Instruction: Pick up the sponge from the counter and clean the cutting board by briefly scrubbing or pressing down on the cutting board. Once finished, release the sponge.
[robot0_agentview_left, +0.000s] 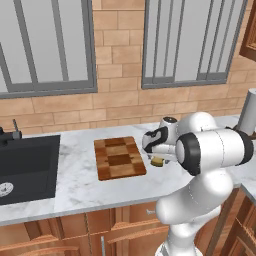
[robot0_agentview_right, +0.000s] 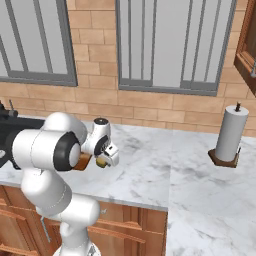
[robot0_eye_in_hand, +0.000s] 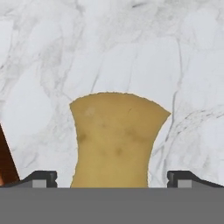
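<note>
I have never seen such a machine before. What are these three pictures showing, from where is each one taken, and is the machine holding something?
This is a computer-rendered kitchen with a white robot arm. Two pictures come from cameras behind the arm, one to its left and one to its right, looking down over the counter. The third comes from a camera on the hand itself, looking along the gripper.

On the white marble counter lies a checkered wooden cutting board, with a black sink to its left. In the right base view a paper towel roll stands farther along.

The yellow-tan block is the sponge. In the hand view it sits between the two dark fingertips, with marble beyond it. The gripper is open around it just beside the board, not holding it yet.
</note>
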